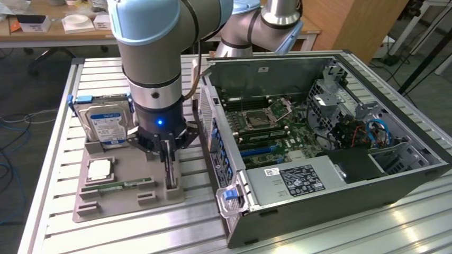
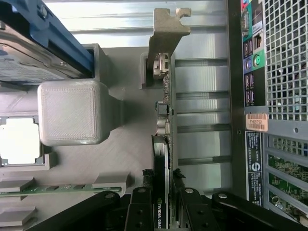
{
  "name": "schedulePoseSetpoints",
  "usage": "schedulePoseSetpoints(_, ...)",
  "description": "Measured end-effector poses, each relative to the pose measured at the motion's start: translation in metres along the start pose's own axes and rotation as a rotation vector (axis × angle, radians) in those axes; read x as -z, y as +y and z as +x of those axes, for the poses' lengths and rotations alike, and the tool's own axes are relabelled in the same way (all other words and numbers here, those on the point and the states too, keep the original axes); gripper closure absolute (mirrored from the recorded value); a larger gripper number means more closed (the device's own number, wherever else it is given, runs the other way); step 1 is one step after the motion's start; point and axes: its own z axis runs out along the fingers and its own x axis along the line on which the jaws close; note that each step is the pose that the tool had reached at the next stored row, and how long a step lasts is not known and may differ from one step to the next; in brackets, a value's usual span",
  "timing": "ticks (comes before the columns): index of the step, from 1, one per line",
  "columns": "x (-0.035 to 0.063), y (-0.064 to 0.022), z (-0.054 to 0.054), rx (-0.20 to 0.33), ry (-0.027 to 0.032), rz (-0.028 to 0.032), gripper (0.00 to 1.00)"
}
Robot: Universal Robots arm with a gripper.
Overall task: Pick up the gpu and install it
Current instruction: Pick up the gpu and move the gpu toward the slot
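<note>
Bright, even overhead light leaves only soft shadows on the grey tray (image 1: 120, 203). Glare streaks the slatted table (image 1: 395, 227) at the exterior view's right. In the wrist view the bracket of the gpu (image 2: 161, 159) gleams pale and the processor (image 2: 19, 144) washes out to white.

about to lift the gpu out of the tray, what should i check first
1. Gripper lined up on the gpu: ok, it straddles the upright card from above.
2. Firm hold on the gpu: cannot tell.
3. Gpu seated upright in the grey tray: ok, not yet lifted.
4. Metal bracket free of the computer case: ok, bare table shows between them.
5. Hard drive apart from the gripper: ok, it stands beside it without touching.
6. Case side open, blue expansion slots free: ok, they look unoccupied.
</note>
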Motion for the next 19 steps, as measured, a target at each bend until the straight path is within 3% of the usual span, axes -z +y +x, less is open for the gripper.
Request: schedulePoseSetpoints(19, 0.0573, 0.0027, -0.001, 0.000, 0.0000, 0.0000, 0.74)
